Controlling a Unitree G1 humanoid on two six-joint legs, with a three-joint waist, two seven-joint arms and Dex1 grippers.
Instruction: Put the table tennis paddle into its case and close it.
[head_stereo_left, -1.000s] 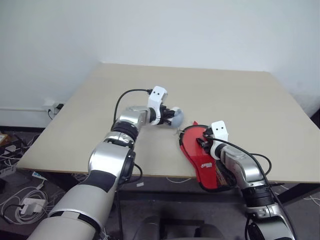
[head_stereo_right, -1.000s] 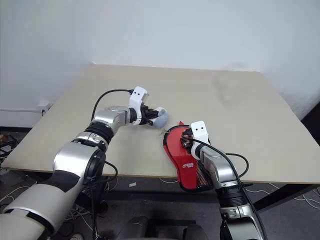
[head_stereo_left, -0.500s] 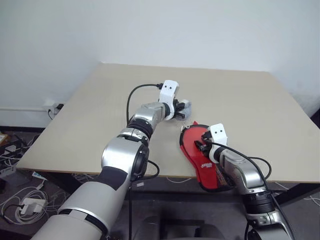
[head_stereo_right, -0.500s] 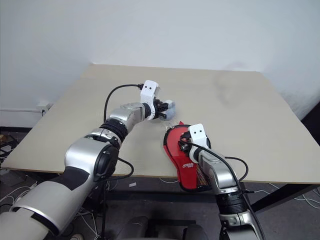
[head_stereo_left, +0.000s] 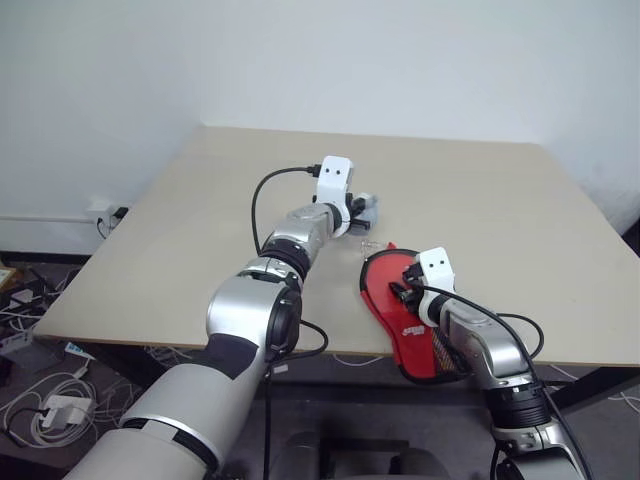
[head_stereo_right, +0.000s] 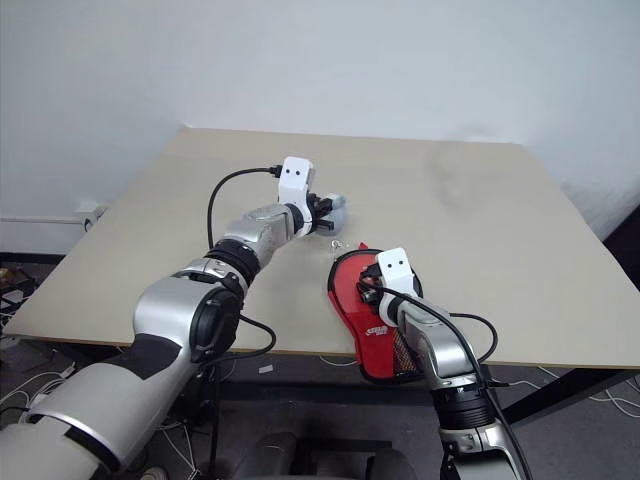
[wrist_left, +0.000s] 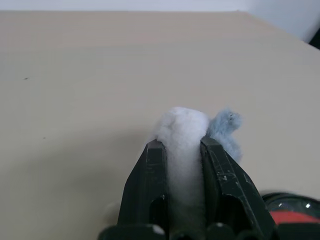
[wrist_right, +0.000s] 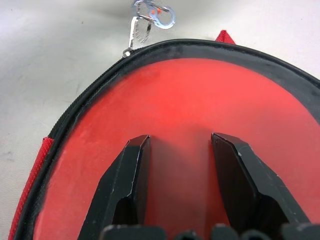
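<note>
The left end effector (wrist_left: 182, 150) pinches a white fluffy thing (wrist_left: 182, 132) above the beige table (wrist_left: 90, 75).

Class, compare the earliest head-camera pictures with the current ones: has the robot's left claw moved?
Yes. The left claw, shut on a white fluffy thing, has moved farther up the table and to the right, toward the tip of the red case.

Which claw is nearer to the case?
Right. The right claw rests open on the red case; the left claw, shut on a white fluffy thing, is beside it, apart.
</note>
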